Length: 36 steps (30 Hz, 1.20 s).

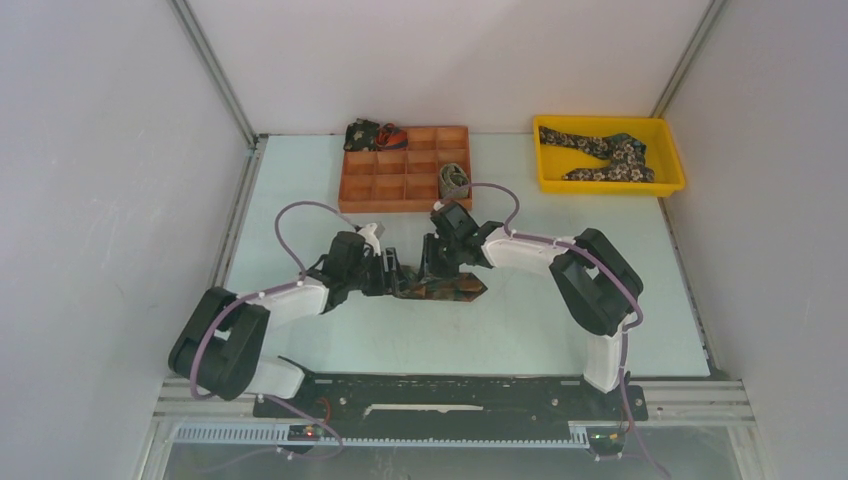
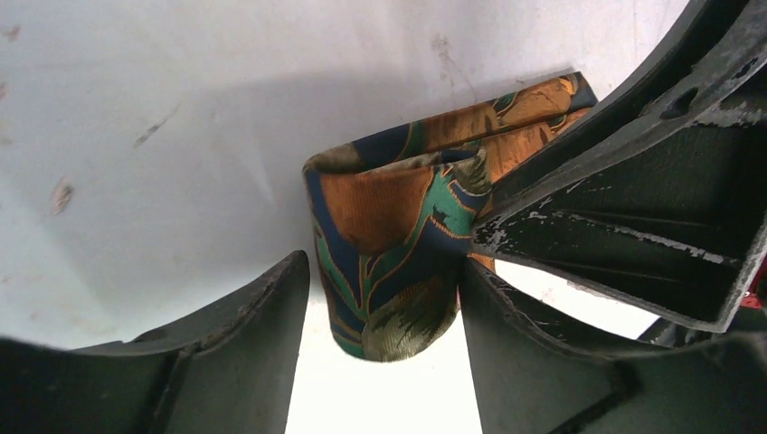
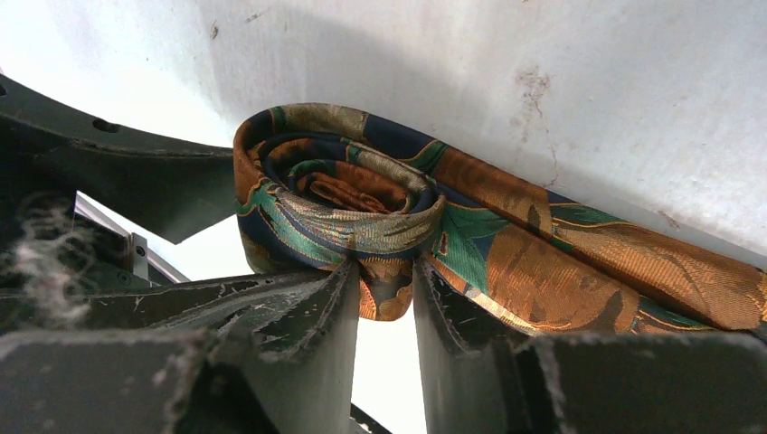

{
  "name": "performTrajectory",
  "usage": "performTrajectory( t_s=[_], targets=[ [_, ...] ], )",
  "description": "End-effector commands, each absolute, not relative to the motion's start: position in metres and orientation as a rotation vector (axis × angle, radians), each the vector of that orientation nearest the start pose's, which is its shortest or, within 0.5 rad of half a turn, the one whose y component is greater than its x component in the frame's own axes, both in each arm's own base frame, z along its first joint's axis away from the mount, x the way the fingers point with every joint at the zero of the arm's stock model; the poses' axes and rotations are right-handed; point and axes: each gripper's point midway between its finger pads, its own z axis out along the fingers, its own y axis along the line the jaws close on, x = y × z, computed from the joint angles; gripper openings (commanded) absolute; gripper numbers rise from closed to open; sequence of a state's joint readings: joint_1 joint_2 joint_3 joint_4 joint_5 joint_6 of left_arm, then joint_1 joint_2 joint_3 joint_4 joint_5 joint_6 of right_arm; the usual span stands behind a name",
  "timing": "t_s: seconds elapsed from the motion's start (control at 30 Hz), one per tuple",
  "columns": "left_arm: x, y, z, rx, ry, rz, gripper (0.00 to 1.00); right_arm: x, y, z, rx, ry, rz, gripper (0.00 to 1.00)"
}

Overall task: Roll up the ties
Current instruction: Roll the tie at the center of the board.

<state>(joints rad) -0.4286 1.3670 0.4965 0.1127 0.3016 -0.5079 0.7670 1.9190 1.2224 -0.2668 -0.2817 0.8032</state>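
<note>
1 half-rolled tie [image 1: 450, 288] lies mid-way across the table [image 1: 560, 330].
The right gripper [image 3: 384, 271] pinches the coil [image 3: 335, 181] by its outer wrap; the left gripper [image 2: 380, 271] stands open around it (not squeezing). The unrolled tail [image 3: 633, 271] runs right.

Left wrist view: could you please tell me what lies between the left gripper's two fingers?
The rolled end of the tie stands between the fingers of the left gripper, as the left wrist view shows.

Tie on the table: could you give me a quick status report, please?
Right gripper shut on tie at its rolled end. Left gripper open, straddling same end. Tail flat on table. Grippers crowd each other.
</note>
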Motion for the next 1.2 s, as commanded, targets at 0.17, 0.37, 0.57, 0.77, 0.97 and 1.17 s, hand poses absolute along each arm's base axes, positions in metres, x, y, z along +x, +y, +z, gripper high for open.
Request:
performTrajectory(
  t_s=[0.17,0.37,0.57,0.77,0.97,1.17],
  targets=[
    [0.269,-0.214,0.038,0.088,2.441,-0.891,0.55,0.277,0.359,0.035,-0.064,2.756,0.852,0.31],
    [0.268,-0.211,0.036,0.093,2.475,-0.844,0.37,0.28,0.355,0.051,-0.063,2.726,0.864,0.31],
    [0.268,-0.201,0.039,0.151,2.528,-0.673,0.33,0.282,0.341,0.072,-0.045,2.677,0.873,0.33],
    [0.268,-0.189,0.042,0.205,2.566,-0.479,0.33,0.285,0.32,0.091,-0.007,2.629,0.877,0.34],
    [0.272,-0.174,0.046,0.264,2.593,-0.254,0.32,0.289,0.295,0.1,0.043,2.599,0.867,0.34],
    [0.274,-0.164,0.05,0.326,2.605,-0.044,0.33,0.29,0.274,0.097,0.093,2.59,0.86,0.34]
  ],
)
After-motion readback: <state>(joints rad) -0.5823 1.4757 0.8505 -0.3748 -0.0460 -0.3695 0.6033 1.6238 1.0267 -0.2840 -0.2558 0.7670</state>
